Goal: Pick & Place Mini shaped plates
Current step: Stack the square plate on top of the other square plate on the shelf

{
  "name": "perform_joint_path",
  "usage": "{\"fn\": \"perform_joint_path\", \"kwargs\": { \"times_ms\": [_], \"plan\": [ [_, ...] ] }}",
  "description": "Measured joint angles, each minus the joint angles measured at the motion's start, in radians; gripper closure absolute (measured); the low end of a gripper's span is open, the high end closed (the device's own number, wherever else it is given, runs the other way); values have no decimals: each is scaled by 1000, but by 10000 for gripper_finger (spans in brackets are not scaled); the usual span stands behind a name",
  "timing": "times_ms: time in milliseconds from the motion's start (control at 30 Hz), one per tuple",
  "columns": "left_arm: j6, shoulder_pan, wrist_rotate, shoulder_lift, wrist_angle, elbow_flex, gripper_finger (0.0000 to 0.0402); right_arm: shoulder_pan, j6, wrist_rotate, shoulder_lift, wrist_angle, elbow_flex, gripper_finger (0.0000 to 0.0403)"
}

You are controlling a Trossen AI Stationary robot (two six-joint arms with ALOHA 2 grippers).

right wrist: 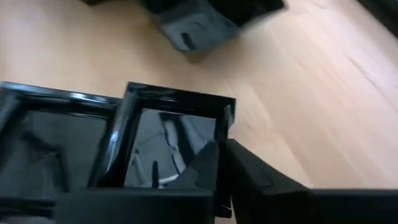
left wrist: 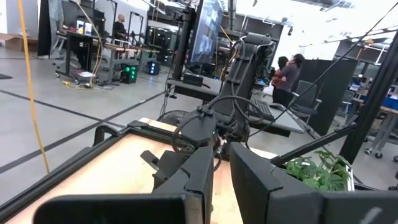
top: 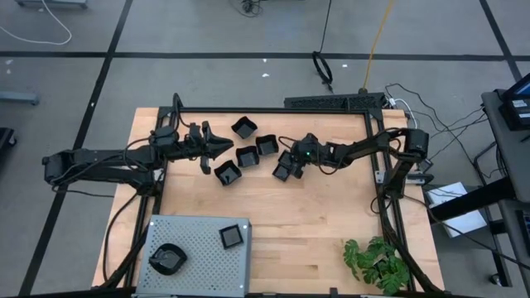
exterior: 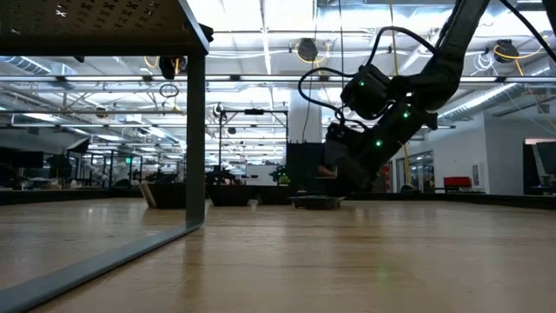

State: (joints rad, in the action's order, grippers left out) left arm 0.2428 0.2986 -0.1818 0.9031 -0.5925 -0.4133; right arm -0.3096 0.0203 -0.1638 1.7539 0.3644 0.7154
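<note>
The right arm is reaching in low across the table, its right gripper [top: 287, 168] pinching the rim of a square mini plate [right wrist: 168, 146] on the wood near other plates [top: 247, 155]. The left gripper [top: 217, 147] is hovering level beside them, fingers nearly together, holding nothing visible. The low view is barely showing the grip.

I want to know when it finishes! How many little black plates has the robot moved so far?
Two black dishes sit on the grey perforated tray: a square one and a rounder one. The right gripper is pinching the rim of a square plate on the table. Four more plates lie beside it. The left gripper waits nearby.
</note>
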Motion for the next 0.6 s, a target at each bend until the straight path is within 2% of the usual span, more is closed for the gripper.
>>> {"fn": "perform_joint_path", "kwargs": {
  "times_ms": [100,233,333,433,600],
  "plan": [
    [0,0,0,0,3,0,344,0,-15,61,0,0,1,396],
    [4,0,0,0,6,0,344,3,-20,61,-6,23,0,394],
    [31,0,0,0,6,0,344,3,-82,53,-37,44,-2,400],
    [53,-1,3,0,-2,0,344,11,-121,-31,-97,39,-2,402],
    [135,-10,82,46,-60,0,335,50,-238,-232,-213,103,-2,403]
  ]
}}
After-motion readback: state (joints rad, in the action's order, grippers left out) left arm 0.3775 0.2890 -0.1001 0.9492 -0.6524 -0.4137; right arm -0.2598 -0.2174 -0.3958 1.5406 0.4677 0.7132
